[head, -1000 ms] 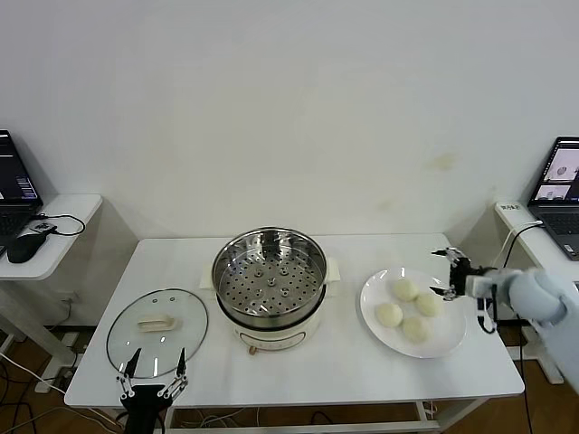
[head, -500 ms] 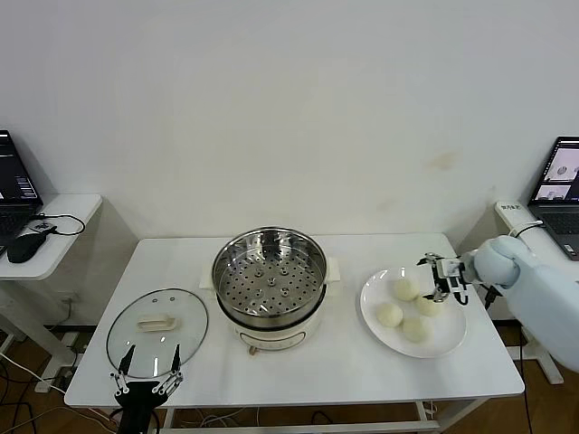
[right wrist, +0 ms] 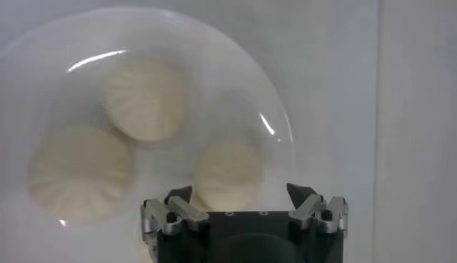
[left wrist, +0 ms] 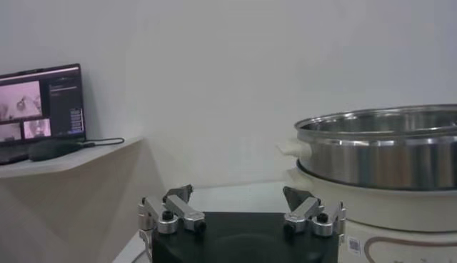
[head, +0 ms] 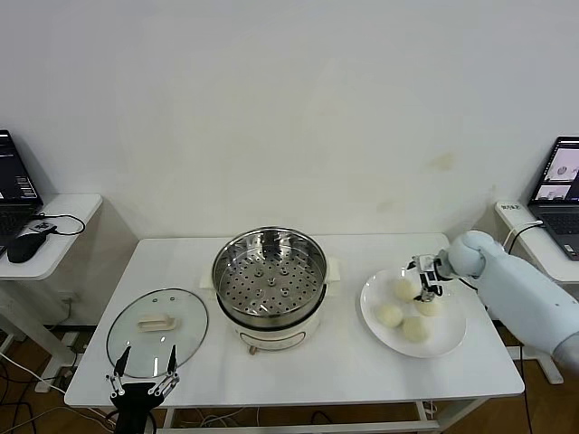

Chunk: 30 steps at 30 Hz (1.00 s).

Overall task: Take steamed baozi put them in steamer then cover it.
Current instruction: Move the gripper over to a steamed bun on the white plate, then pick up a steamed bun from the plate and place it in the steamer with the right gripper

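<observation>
White table against a bare white wall; right gripper poised over the plate of baozi near the right edge.

Head view: 4 steamed baozi sit on the plate directly beneath the right gripper, jaws parted and holding nothing, so the nearest bun lies straight down from it; the steamer stands uncovered mid-table, toward the left of the plate; the cover lies flat at the front left corner, just behind the idle left gripper, jaws spread; side desks with laptops flank the table. Left wrist view: spread fingertips, steamer wall off to the right. Right wrist view: 3 buns visible on the plate beyond the parted fingertips, the closest between them.
</observation>
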Available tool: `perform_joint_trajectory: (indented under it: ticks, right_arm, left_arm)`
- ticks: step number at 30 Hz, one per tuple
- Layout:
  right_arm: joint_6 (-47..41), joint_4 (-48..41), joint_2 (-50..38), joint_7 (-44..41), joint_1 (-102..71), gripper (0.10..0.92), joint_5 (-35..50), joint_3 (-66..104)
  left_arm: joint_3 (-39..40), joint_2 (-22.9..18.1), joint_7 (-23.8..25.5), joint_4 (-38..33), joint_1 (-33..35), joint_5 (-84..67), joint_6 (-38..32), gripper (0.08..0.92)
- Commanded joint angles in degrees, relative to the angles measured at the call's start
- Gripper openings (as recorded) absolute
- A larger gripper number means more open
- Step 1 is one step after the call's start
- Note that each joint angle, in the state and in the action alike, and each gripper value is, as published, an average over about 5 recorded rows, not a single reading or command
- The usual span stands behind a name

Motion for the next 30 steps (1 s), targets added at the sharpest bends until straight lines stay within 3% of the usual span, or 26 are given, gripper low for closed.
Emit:
perform_joint_trajectory:
  ticks: [1,18,24,30]
  right_arm:
    - [-0.3,-4.1,2.8,-0.4,1.3,0.76,-1.3,-1.6]
    - [-0.9,-5.3,3.4,-1.7,1.7,0.61,-0.2,-1.7]
    - [-0.5,-2.8,1.7,-2.9,4.7,0.602,2.1,-3.8]
    - [-0.5,3.2,-2.1,-4.4,14.6,0.602,9.6,-9.0]
  left_arm:
    - [0.0,0.0,0.0,-0.1,0.1,0.0,0.0,0.823]
    - [-0.1,0.1,-0.1,-0.4,0.2,-0.3,-0.2,0.823]
    - [-0.3,0.3,0.0,-0.4,0.1,-0.7,-0.2,0.823]
    - [-0.3,0.8,0.1,-0.1,-0.2,-1.3,-0.2,0.823]
